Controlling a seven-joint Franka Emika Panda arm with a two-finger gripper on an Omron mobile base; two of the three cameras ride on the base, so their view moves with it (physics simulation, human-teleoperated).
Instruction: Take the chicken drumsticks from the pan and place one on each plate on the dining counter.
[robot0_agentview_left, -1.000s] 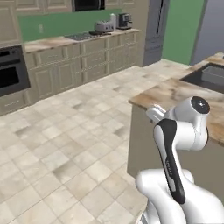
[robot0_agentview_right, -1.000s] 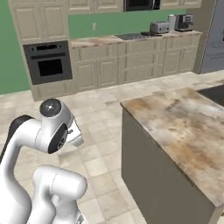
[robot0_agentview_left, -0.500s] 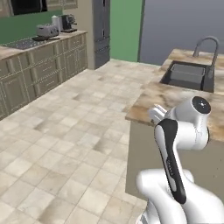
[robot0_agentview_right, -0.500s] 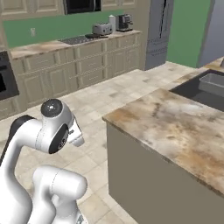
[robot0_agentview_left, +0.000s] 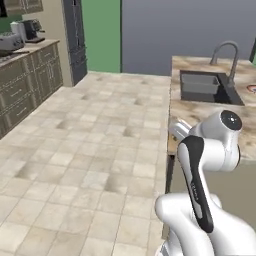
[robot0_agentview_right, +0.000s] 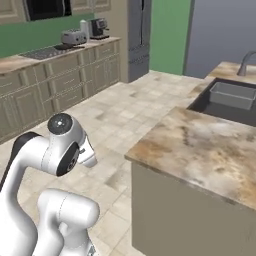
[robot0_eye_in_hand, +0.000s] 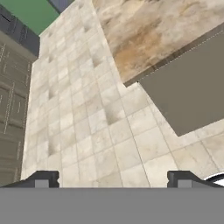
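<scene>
My gripper (robot0_eye_in_hand: 113, 180) is open; its two dark fingertips (robot0_eye_in_hand: 43, 179) stand wide apart over the tiled floor with nothing between them. The dining counter (robot0_agentview_left: 200, 114), with its beige-brown stone top, lies to the right of the folded arm; its corner (robot0_eye_in_hand: 144, 48) sits at the upper right of the hand view. It also runs along the right of the right base view (robot0_agentview_right: 200, 150). At the far right edge a sliver of a red-rimmed plate (robot0_agentview_left: 252, 89) lies on the counter. The chicken drumsticks and the pan are out of view.
A dark sink (robot0_agentview_left: 207, 86) with a curved faucet (robot0_agentview_left: 227, 55) is set into the counter. Wall cabinets (robot0_agentview_right: 65, 80) carry a toaster (robot0_agentview_right: 73, 36), a coffee machine (robot0_agentview_right: 98, 27) and a cooktop (robot0_agentview_right: 45, 52). A dark fridge (robot0_agentview_right: 139, 35) stands beyond. Open tiled floor (robot0_agentview_left: 100, 140) lies between.
The whole picture has shifted in both base views: the base has turned, so the wall cabinets slid left and the sink counter came into view. The gripper stays open.
</scene>
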